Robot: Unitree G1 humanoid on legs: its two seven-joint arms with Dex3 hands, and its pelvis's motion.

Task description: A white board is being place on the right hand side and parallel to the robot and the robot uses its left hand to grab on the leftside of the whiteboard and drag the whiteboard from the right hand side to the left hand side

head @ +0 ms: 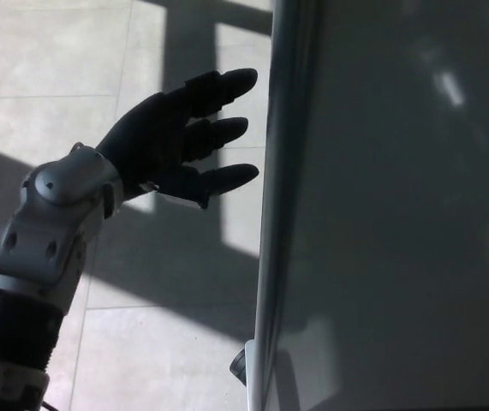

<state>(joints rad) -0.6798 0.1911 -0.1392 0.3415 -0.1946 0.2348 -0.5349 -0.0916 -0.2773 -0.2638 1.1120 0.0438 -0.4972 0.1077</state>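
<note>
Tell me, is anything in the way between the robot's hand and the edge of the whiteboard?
Nothing visible is. The left hand is open, its fingers pointing at the whiteboard's left edge, with only a narrow gap of bare floor between the fingertips and the frame.

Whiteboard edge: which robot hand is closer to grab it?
The left hand. It is open, fingers pointing at the whiteboard edge, just short of touching. The right hand isn't in view.

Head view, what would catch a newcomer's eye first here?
The black left hand, fingers spread and holding nothing, reaches from the left toward the whiteboard's pale left edge, just short of touching. The whiteboard fills the right half, a grey sheet; hard shadows stripe the tiled floor.
</note>
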